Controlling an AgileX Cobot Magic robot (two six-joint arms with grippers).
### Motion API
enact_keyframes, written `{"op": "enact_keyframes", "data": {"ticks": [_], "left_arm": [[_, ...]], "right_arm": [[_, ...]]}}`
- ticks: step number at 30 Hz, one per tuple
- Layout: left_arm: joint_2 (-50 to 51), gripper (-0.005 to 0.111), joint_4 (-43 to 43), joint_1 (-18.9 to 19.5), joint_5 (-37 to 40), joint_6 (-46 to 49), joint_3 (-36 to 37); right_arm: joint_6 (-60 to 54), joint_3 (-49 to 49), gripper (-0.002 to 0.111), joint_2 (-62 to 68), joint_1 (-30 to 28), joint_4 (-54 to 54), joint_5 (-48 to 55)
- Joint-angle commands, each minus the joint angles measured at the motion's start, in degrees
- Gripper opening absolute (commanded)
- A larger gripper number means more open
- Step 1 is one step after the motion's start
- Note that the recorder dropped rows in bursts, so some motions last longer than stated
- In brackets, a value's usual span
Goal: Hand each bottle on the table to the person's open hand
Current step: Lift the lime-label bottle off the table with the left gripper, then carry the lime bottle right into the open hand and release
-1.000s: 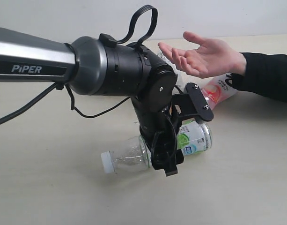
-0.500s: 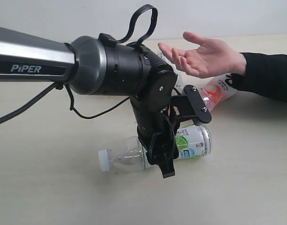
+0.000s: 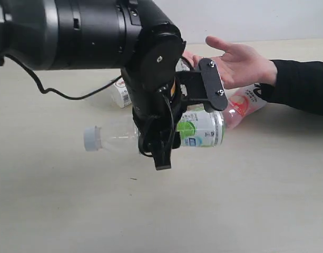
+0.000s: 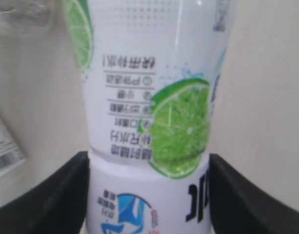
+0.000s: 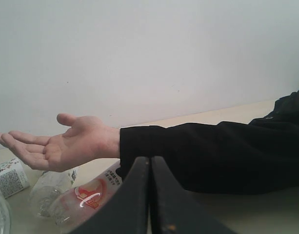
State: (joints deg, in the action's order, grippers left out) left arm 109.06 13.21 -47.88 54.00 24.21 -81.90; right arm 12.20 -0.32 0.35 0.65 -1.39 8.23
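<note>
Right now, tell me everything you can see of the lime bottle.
The lime bottle is clear plastic, seemingly empty, with a white cap and a white label printed with green lime slices. It lies sideways in the air above the table, cap pointing away from the hand, gripped around its middle by the left fingers.

My left arm (image 3: 71,31) bends down at the wrist, my left hand (image 4: 148,158) squeezing a bottle (image 3: 201,129). My right hand (image 5: 150,165) is pinched tight.
</note>
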Motion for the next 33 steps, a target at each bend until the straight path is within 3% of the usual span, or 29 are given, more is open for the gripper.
{"op": "enact_keyframes", "data": {"ticks": [1,8,17,28,33], "left_arm": [[-3.3,0.0,4.7,-0.2,0.6,6.2,-0.2],[-5.5,0.0,10.0,-0.2,-8.1,31.7,-0.2],[-3.6,0.0,12.0,1.1,-28.6,43.4,-6.4],[10.3,0.0,12.1,4.0,-26.6,61.9,-20.1],[13.0,0.0,12.1,4.0,-22.8,67.2,-21.5]], "right_arm": [[-0.1,0.3,0.0,-0.4,0.1,0.0,-0.6],[-0.1,0.3,0.0,-0.4,0.1,0.0,-0.6],[-0.1,0.3,0.0,-0.4,0.1,0.0,-0.6],[-0.1,0.3,0.0,-0.4,0.1,0.0,-0.6],[-0.1,0.3,0.0,-0.4,0.1,0.0,-0.6]]}}
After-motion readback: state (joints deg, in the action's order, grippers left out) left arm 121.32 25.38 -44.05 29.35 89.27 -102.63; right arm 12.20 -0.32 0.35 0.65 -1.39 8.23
